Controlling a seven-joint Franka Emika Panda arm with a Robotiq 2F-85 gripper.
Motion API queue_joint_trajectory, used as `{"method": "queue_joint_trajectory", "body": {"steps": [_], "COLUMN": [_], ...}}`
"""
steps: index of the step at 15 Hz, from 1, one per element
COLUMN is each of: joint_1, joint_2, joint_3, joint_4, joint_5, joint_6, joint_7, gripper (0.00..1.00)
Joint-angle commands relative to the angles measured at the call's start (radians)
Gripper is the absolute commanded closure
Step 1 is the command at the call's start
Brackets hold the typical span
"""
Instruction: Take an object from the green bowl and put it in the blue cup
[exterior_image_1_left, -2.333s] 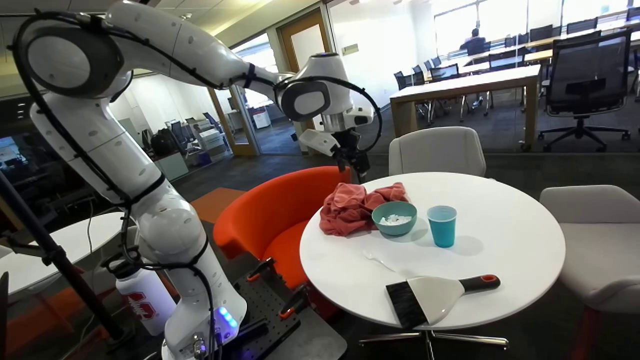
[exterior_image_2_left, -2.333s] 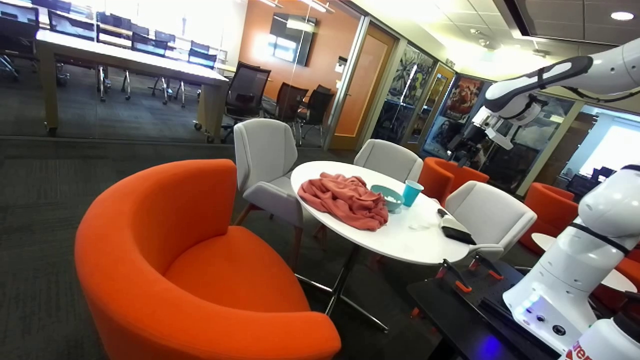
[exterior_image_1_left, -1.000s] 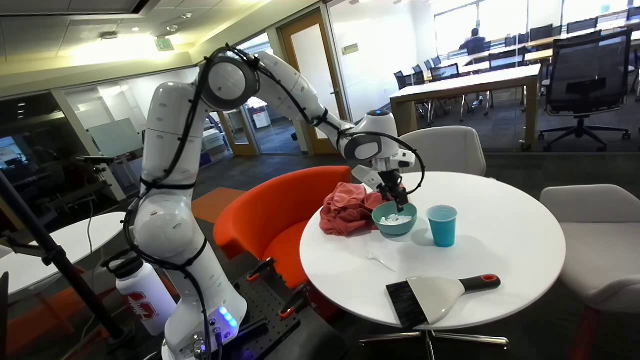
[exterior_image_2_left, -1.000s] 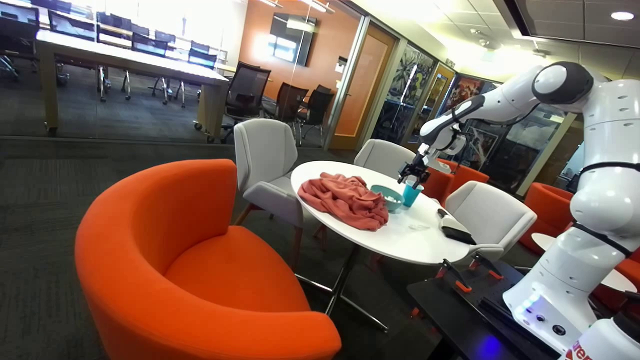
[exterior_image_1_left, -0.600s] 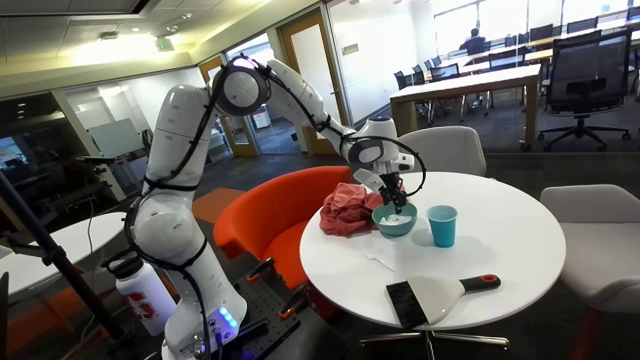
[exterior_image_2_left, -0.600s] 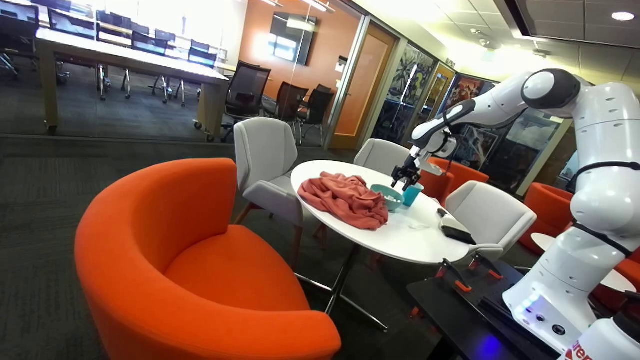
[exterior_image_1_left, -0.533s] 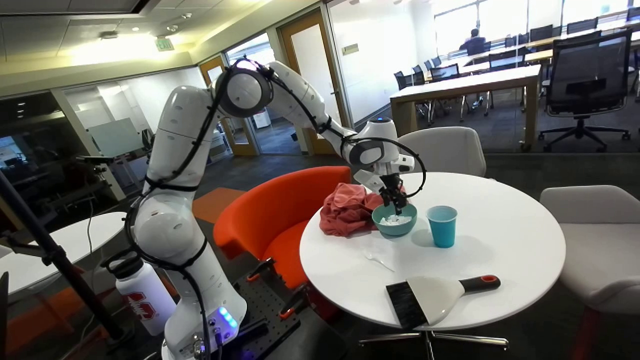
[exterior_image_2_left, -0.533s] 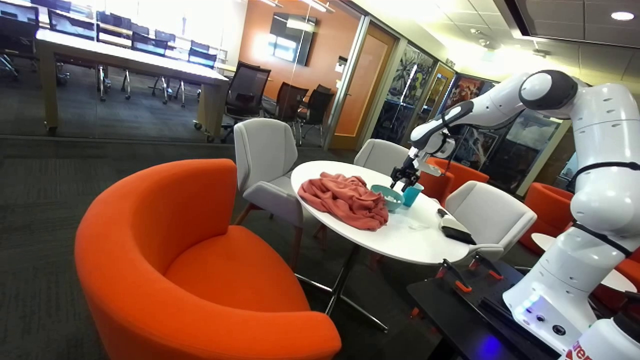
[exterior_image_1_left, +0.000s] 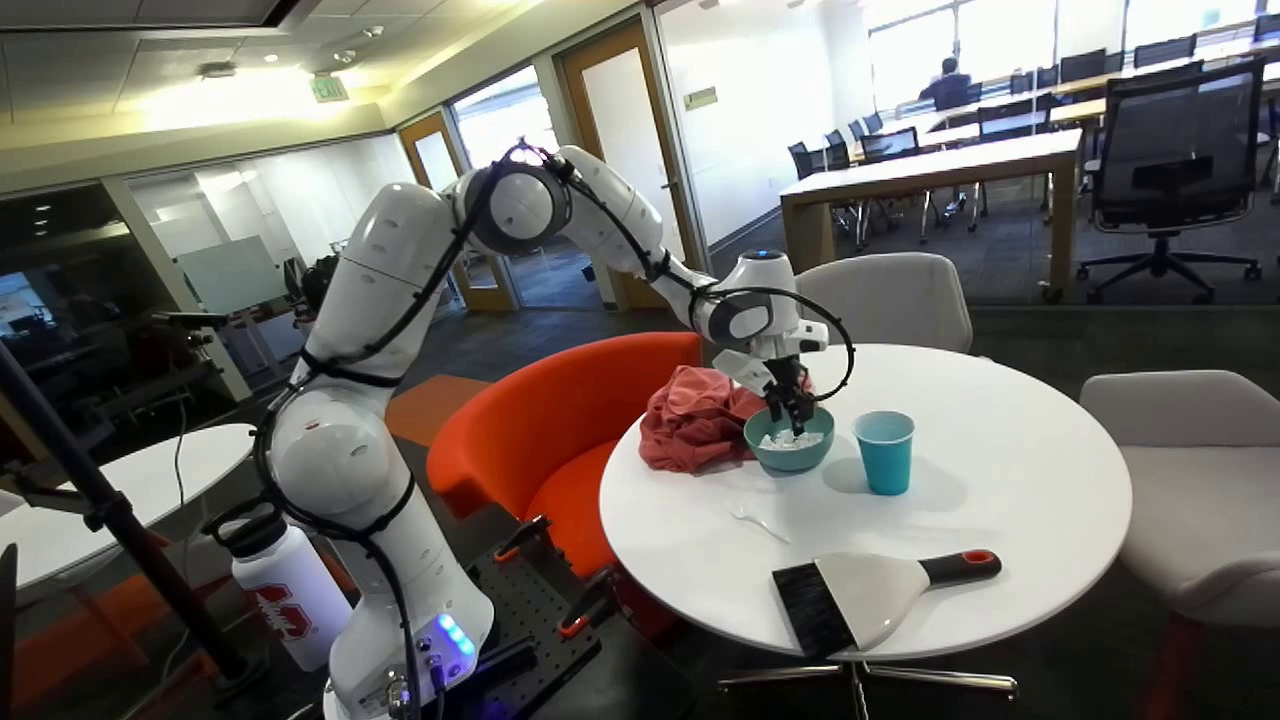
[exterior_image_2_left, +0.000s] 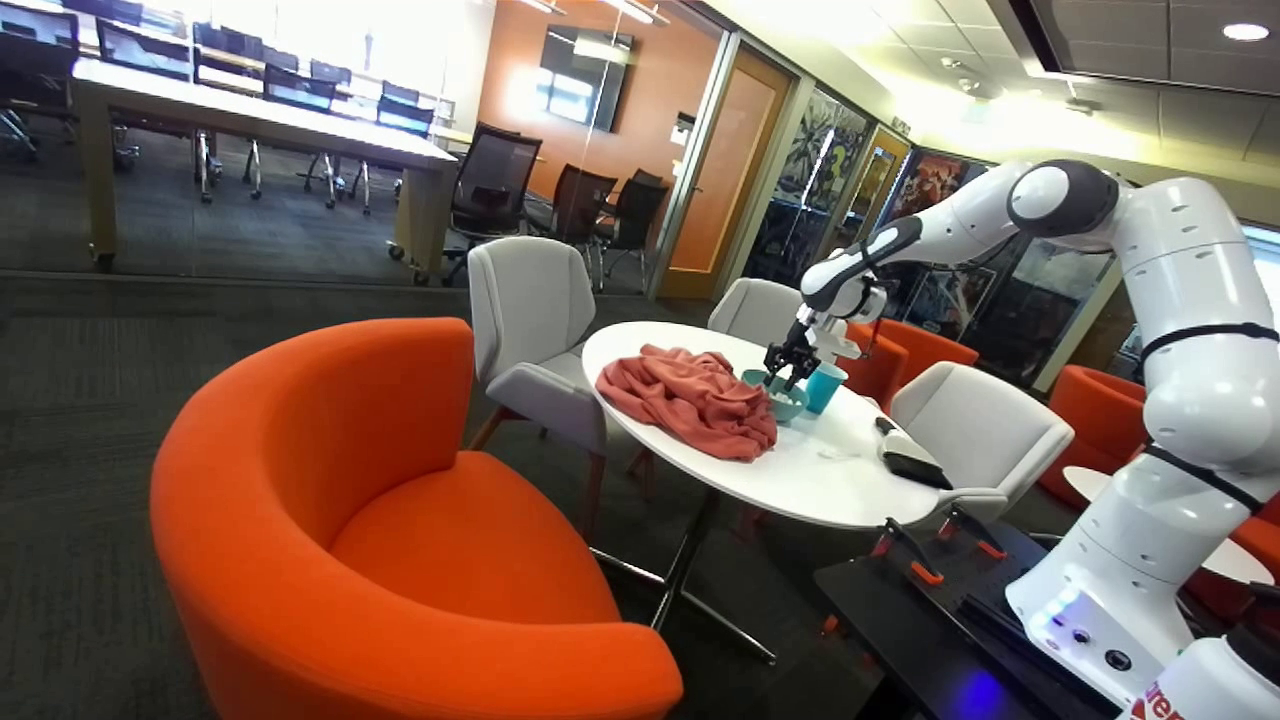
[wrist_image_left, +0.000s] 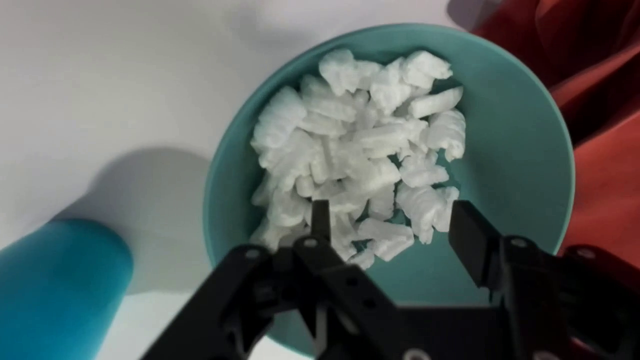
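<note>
The green bowl (exterior_image_1_left: 790, 461) stands on the white table, in both exterior views (exterior_image_2_left: 792, 411). It fills the wrist view (wrist_image_left: 520, 150). White foam-like pieces (wrist_image_left: 350, 145) lie piled in it, mostly on one side. The blue cup (exterior_image_1_left: 886, 462) stands upright close beside the bowl. It also shows in the exterior view (exterior_image_2_left: 824, 388) and at the lower left of the wrist view (wrist_image_left: 60, 285). My gripper (wrist_image_left: 390, 215) is partly open and points down. Its fingertips are at or just inside the bowl (exterior_image_1_left: 787, 420), spread over a few pieces. Nothing is held. Exact fingertip height is hard to tell.
A crumpled red cloth (exterior_image_1_left: 690, 425) lies against the bowl on the side away from the cup. A small white plastic utensil (exterior_image_1_left: 757, 520) and a white brush with a black handle (exterior_image_1_left: 872, 598) lie on the white table (exterior_image_1_left: 1010, 510). Chairs surround the table, including an orange one (exterior_image_1_left: 560, 440).
My gripper has come from high beyond the table's edge to over the bowl, then lowered to it. It is now closing. The bowl, cup and cloth have not moved.
</note>
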Motion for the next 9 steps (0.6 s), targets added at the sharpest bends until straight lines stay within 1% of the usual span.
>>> {"method": "queue_joint_trajectory", "body": {"steps": [1,5,8,9], "joint_1": [0.001,0.012,0.017,0.020], "joint_2": [0.048,0.084,0.105,0.112], "joint_3": [0.016,0.020,0.017,0.014], "joint_4": [0.072,0.110,0.128,0.134], "joint_5": [-0.016,-0.023,-0.028,-0.031], "joint_6": [-0.021,-0.026,-0.031,-0.032], "joint_7": [0.038,0.045,0.050,0.054], "gripper": [0.37,0.36,0.42,0.47]}}
